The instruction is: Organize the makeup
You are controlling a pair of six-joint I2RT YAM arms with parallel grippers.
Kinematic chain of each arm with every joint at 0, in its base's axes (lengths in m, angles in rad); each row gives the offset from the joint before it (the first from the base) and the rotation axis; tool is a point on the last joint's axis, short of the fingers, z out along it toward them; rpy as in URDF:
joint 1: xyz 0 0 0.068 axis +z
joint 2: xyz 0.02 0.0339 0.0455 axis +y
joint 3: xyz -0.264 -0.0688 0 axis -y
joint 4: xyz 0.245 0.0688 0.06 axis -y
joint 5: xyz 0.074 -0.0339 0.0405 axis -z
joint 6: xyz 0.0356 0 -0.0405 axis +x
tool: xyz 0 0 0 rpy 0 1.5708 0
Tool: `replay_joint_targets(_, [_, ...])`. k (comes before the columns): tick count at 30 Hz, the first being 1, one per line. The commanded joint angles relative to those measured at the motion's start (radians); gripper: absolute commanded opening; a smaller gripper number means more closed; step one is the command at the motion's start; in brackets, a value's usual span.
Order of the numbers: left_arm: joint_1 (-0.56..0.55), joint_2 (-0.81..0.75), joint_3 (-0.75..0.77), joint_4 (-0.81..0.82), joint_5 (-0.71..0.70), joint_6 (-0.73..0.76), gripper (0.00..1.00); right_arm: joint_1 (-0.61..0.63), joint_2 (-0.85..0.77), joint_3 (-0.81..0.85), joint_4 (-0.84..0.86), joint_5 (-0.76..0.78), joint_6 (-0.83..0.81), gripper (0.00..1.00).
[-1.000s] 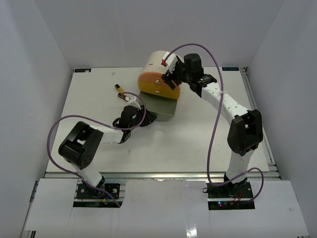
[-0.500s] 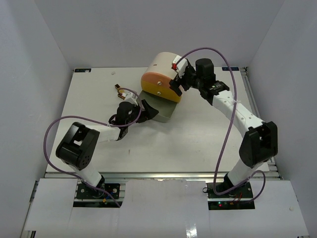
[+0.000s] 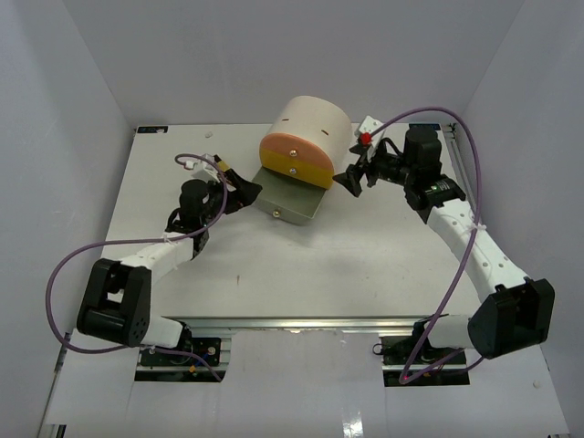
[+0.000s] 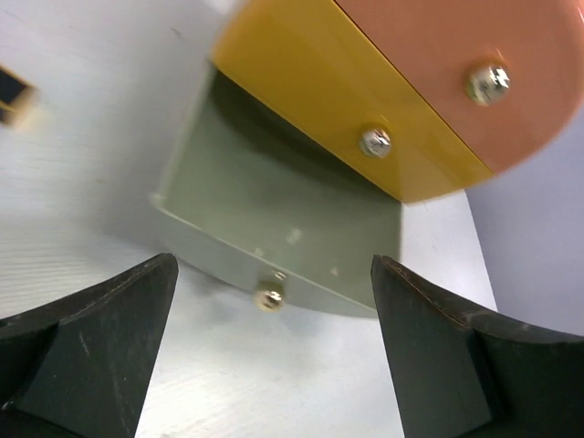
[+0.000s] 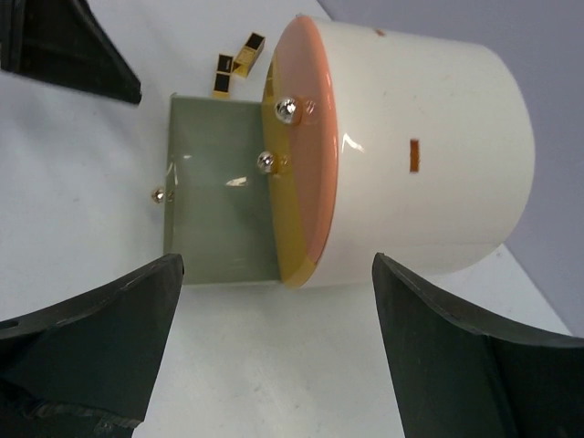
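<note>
Two short black-and-gold lipstick tubes (image 5: 235, 64) lie on the table to the left of the open green drawer (image 5: 219, 196). One shows at the left edge of the left wrist view (image 4: 13, 93) and by the left arm in the top view (image 3: 222, 165). My left gripper (image 3: 248, 190) is open and empty, at the left side of the drawer. My right gripper (image 3: 352, 179) is open and empty at the right side of the drawer unit. Its jaws stand wide apart in the right wrist view (image 5: 274, 356). No palettes or sponges are in view.
The cream cylindrical drawer unit (image 3: 310, 128) stands at the back middle, with its orange (image 3: 294, 151) and yellow fronts shut and the green drawer (image 3: 290, 196) pulled out, showing nothing inside. A small white and red fitting sits on the right gripper.
</note>
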Motion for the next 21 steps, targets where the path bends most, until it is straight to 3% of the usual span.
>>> replay_joint_targets(1, [0.095,-0.017,0.077,-0.183,-0.009,0.027,0.98,-0.071,-0.126,-0.142,0.143,-0.254,0.110,0.90])
replay_joint_targets(4, [0.178,0.145,0.289,-0.419,-0.023,0.041,0.90,-0.123,-0.199,-0.283,0.241,-0.357,0.174,0.91])
replay_joint_targets(9, [0.238,0.417,0.617,-0.720,-0.076,0.021,0.44,-0.195,-0.258,-0.374,0.285,-0.397,0.218,0.96])
replay_joint_targets(10, [0.239,0.474,0.697,-0.786,-0.092,0.014,0.42,-0.199,-0.262,-0.383,0.291,-0.397,0.220,0.96])
replay_joint_targets(13, [0.237,0.601,0.874,-0.931,-0.165,0.002,0.40,-0.205,-0.267,-0.397,0.301,-0.397,0.221,0.96])
replay_joint_targets(21, [0.217,0.713,1.019,-1.033,-0.218,0.014,0.62,-0.214,-0.261,-0.403,0.296,-0.413,0.226,0.97])
